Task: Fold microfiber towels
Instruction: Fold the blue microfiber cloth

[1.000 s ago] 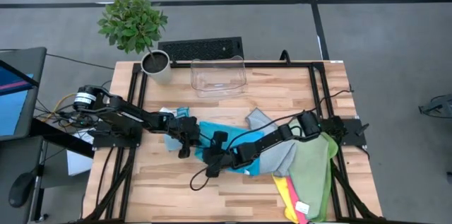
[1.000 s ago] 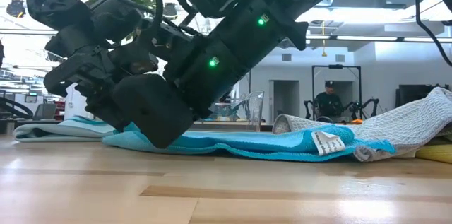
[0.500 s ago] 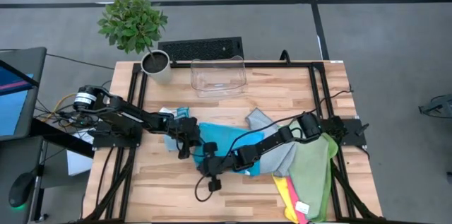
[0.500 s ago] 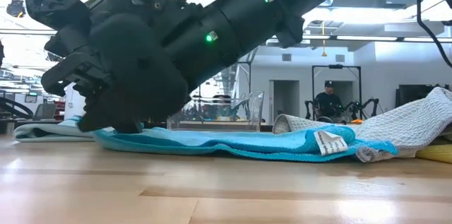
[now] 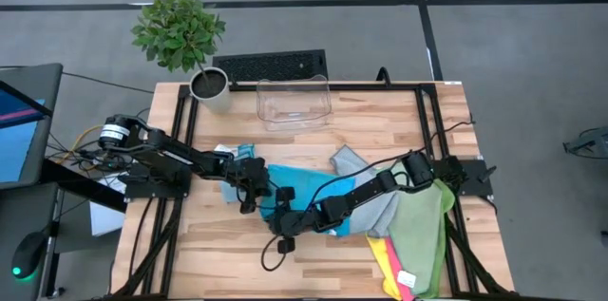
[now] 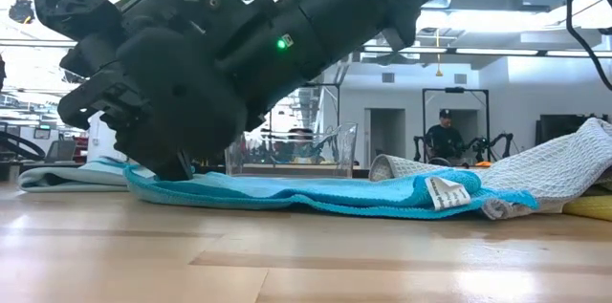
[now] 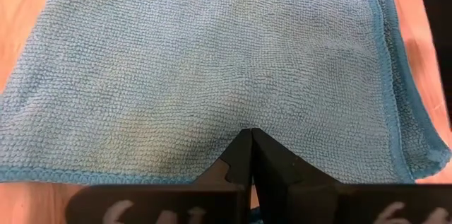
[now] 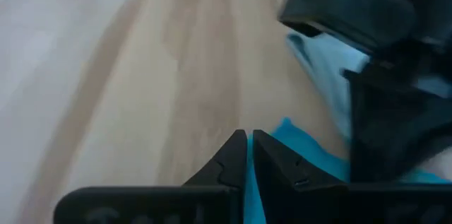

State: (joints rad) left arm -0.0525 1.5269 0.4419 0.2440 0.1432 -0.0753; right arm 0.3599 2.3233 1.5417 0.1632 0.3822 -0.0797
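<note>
A teal towel (image 5: 302,185) lies spread across the table's middle, and its white tag (image 6: 445,191) shows in the low view. A light blue towel (image 7: 212,61) lies flat to its left. My left gripper (image 5: 253,190) is shut, with its tips on the light blue towel. My right gripper (image 5: 281,221) is shut on the teal towel's left near corner, low over the table (image 6: 177,171). Grey (image 5: 380,208), pale green (image 5: 423,225) and yellow and pink towels (image 5: 389,263) lie piled at the right. My left gripper rests its shut fingertips (image 7: 251,143) on the light blue towel, just inside its near hem (image 7: 141,176). It comes from above, slanting down. The towel lies flat on the table. Whether any cloth is pinched between the fingers, I cannot tell. My right gripper pinches the teal towel's corner (image 8: 286,133) between its two fingers, slanting down from the table's right. The corner sits just off the table (image 6: 139,177). The rest of the towel lies on the table behind it.
A clear plastic bin (image 5: 293,102) stands at the far middle, with a potted plant (image 5: 209,84) at the far left corner and a keyboard (image 5: 271,64) behind the bin. Bare wood (image 5: 209,244) lies at the near left. A person sits in the room beyond (image 6: 442,136).
My right gripper has gone toward the table's near edge, staying low and shut. It has dragged the teal towel's corner along, so the towel's left edge reaches farther left. The rest of the towel has stayed on the table.
</note>
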